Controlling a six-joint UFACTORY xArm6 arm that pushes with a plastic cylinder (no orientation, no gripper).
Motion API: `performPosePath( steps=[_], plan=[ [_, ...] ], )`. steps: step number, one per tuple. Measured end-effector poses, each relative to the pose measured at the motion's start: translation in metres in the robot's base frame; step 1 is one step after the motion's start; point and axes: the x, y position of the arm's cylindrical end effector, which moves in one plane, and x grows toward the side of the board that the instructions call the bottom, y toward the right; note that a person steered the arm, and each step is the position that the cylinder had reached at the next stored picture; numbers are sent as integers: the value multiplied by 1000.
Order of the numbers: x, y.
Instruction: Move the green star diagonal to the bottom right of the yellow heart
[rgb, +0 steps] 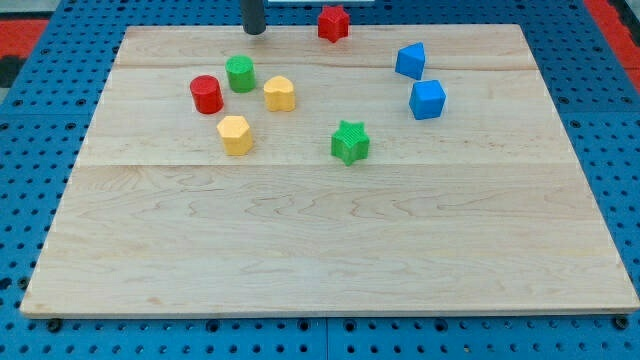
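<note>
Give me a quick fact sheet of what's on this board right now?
Surface: wooden board
My tip: at the view's top, above the green cylinder, touching no block
Green star: below and to the right of the yellow heart, apart from it
Left cluster: red cylinder, yellow hexagon
Right side: two blue blocks
Top edge: red star

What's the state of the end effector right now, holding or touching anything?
My tip: a bare rod with no jaws, holding nothing, touching no block, near the view's top edge above the green cylinder.
</note>
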Motion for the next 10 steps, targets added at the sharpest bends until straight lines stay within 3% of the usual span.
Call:
performPosePath(
  steps=[2, 3, 4, 5, 7, 8, 9, 10],
  plan=[
    [-2, 35],
    [0, 82],
    [39, 165],
    [96, 183],
    [43, 155],
    [21, 206],
    [25, 259],
    [80, 220]
  ],
)
